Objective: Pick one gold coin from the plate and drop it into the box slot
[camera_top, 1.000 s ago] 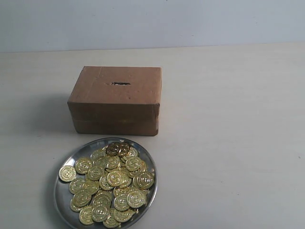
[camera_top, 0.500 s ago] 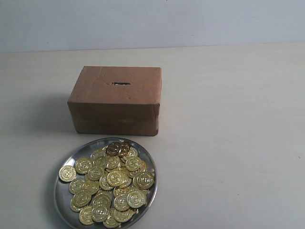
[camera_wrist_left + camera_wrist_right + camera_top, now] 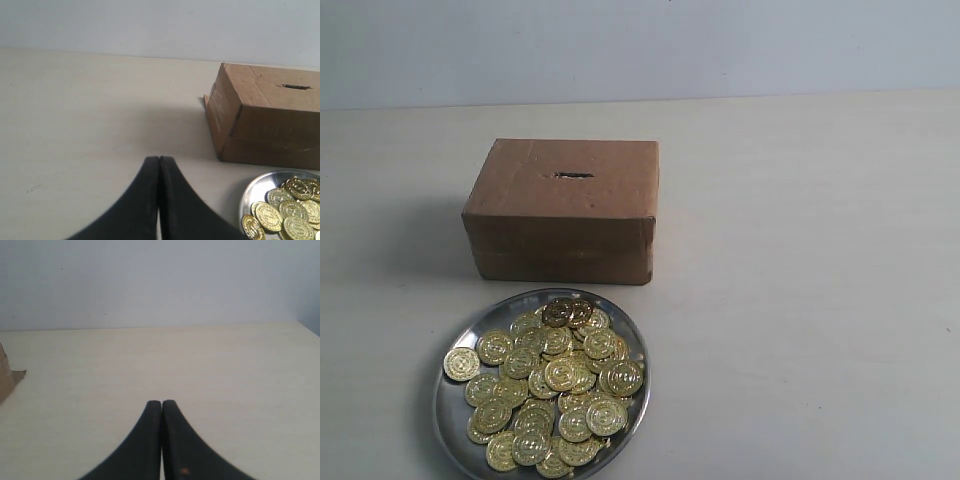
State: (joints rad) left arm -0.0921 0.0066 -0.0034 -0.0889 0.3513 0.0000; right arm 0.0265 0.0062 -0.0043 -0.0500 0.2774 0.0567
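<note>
A brown cardboard box point(image 3: 563, 210) stands mid-table, its dark slot point(image 3: 573, 176) cut in the top face. In front of it lies the shiny silver plate point(image 3: 450, 415), heaped with several gold coins point(image 3: 555, 385). The left wrist view shows the box point(image 3: 270, 120), its slot point(image 3: 296, 86), the plate point(image 3: 250, 192) and coins point(image 3: 280, 212) off to one side of my left gripper point(image 3: 159, 159), which is shut with nothing in it. My right gripper point(image 3: 161, 403) is also shut and empty over bare table. Neither gripper appears in the exterior view.
The pale tabletop point(image 3: 800, 300) stretches around the box and plate, with a light wall point(image 3: 640, 45) behind. A corner of the box point(image 3: 5, 375) shows at the edge of the right wrist view.
</note>
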